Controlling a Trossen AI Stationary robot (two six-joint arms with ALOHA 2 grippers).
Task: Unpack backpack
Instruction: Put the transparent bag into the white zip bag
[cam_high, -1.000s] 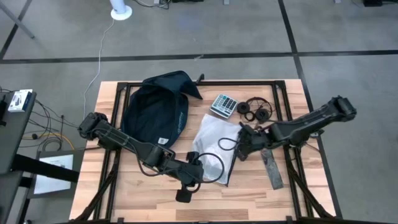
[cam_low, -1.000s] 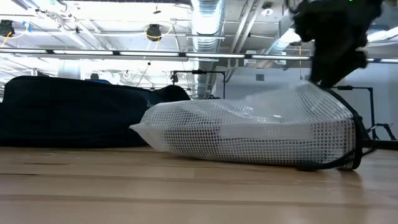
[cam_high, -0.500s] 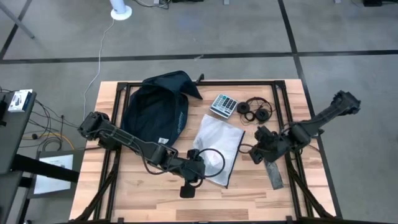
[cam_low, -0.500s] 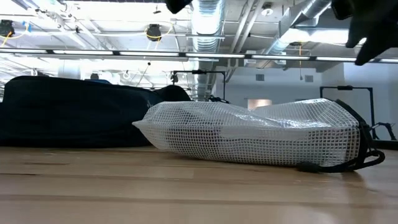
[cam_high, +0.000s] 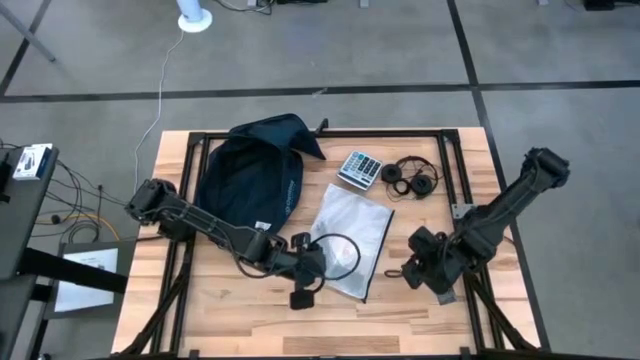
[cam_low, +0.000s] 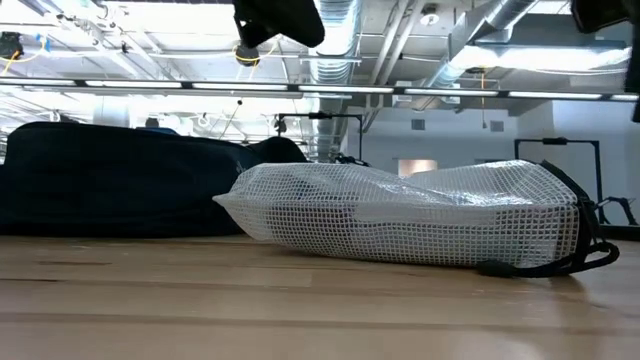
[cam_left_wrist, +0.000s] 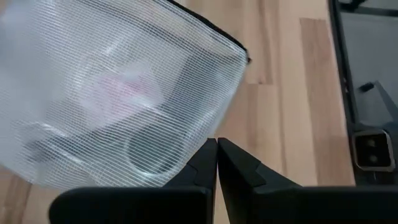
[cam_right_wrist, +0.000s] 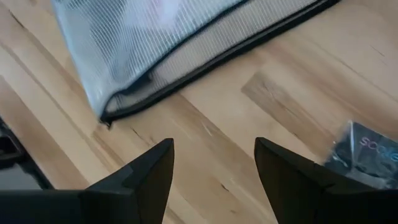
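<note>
Backpack (cam_high: 250, 178) lies flat at the table's far left, apart from both my grippers. Mesh pouch (cam_high: 348, 240) out, lying mid-table w/ calculator (cam_high: 359, 169) and headphones (cam_high: 412, 177) beyond it. My left gripper (cam_high: 300, 296) hovers just by the pouch's near corner, fingers (cam_left_wrist: 211, 163) pressed together, empty. My right gripper (cam_high: 412, 270) hangs over bare wood beside the pouch's other edge, fingers (cam_right_wrist: 146, 177) partly open, nothing between. Risk: my own black cable loop (cam_high: 338, 252) sits near left gripper; could snag and drag pouch. Unclear if backpack holds more.
</note>
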